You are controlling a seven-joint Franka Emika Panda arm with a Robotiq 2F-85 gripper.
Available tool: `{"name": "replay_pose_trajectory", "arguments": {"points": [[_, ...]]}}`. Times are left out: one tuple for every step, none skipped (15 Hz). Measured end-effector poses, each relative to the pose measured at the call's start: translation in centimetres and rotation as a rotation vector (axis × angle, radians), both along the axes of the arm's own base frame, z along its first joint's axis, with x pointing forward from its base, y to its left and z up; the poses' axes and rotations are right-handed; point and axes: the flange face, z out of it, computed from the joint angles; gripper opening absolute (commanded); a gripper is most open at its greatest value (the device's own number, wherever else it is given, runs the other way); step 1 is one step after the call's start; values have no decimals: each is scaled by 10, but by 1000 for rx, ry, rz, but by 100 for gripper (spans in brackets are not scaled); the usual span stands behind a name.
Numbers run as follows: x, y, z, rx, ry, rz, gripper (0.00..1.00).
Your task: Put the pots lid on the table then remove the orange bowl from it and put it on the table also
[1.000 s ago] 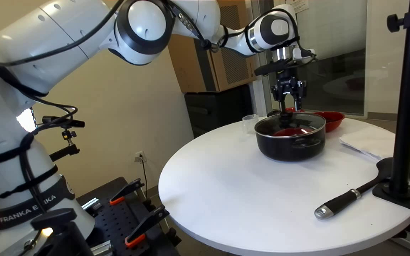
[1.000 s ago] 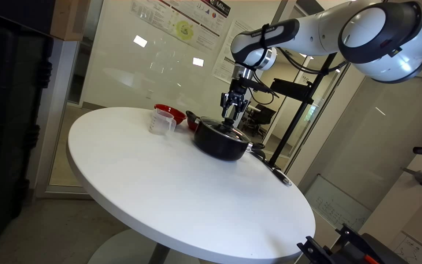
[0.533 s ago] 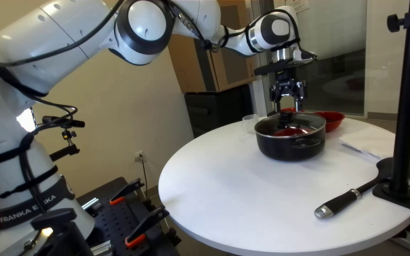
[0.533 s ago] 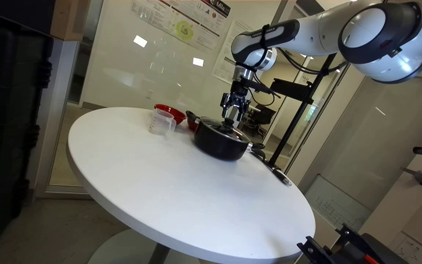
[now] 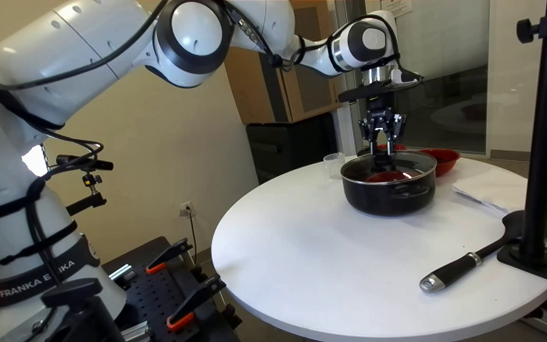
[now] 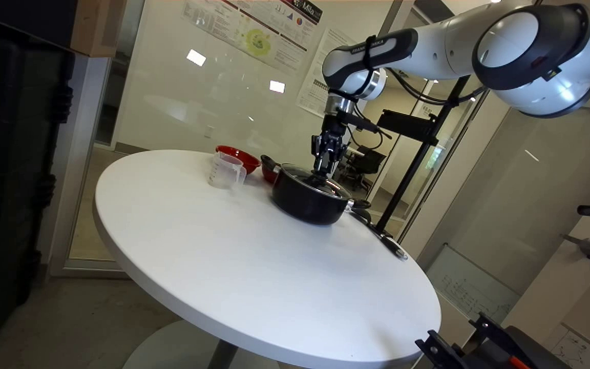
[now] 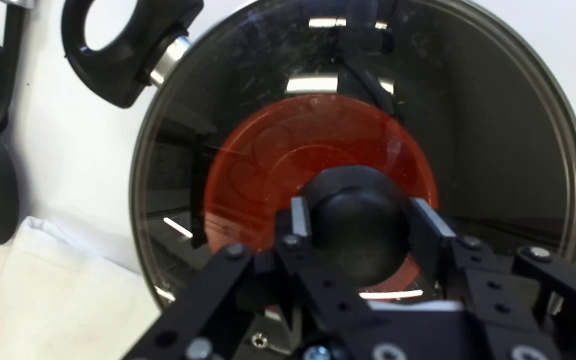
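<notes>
The black pot [image 5: 387,199] stands on the white round table [image 5: 302,242], towards its far side. Its glass lid [image 7: 508,125] sits on top, with a metal rim and a black knob [image 7: 358,225]. Through the glass the orange bowl [image 7: 313,130] shows inside the pot, partly covered by the knob. My gripper [image 7: 365,220] points down from above, one finger on each side of the knob, closed against it. In both exterior views the gripper [image 5: 381,151] is right over the lid's middle, its fingertips low at the knob.
Red dishes [image 5: 446,161] and a clear measuring cup [image 6: 223,173] stand close beside the pot. A black spoon [image 5: 454,273] and a white cloth [image 5: 496,187] lie near the black pole stand [image 5: 537,166] at the table's edge. A pot handle [image 7: 123,55] sticks out sideways.
The gripper's fingers spread wide half a second ago, above and around the knob. Now they have lowered and drawn in on it. The pot with its lid has shifted very slightly.
</notes>
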Motion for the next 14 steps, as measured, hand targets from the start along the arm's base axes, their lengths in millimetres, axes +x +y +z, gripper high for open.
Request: {"name": "replay_pose_trajectory", "arguments": {"points": [[0, 0, 0, 0, 0, 3, 25], [0, 0, 0, 1, 1, 5, 25], [0, 0, 0, 1, 1, 6, 25], [0, 0, 0, 1, 1, 6, 25], [0, 0, 1, 1, 0, 6, 25], [0, 1, 2, 3, -2, 7, 25], [1, 3, 7, 4, -3, 8, 25], [2, 6, 15, 5, -8, 11, 25], [3, 10, 28, 6, -18, 15, 25], [4, 16, 43, 7, -28, 21, 25], [5, 22, 60, 7, -39, 28, 25], [5, 28, 77, 7, -49, 35, 25], [5, 36, 94, 7, -60, 44, 25], [4, 43, 109, 7, -68, 52, 25]]}}
